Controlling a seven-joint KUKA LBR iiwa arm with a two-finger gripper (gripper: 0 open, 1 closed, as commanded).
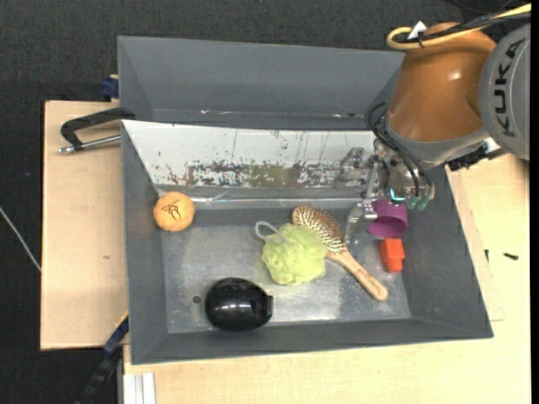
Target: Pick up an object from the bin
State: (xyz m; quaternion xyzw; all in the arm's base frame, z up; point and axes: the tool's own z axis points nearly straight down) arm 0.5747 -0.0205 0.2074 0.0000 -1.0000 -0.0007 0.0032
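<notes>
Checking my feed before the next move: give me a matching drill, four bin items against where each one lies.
Things:
1 orange ball
2 green mesh sponge
3 black oval thing
4 purple cup

Places:
A right side, just above the small orange block
B lower left of the view
C left, by the back wall
D middle, beside the hairbrush

Pairs: 1-C, 2-D, 3-B, 4-A
</notes>
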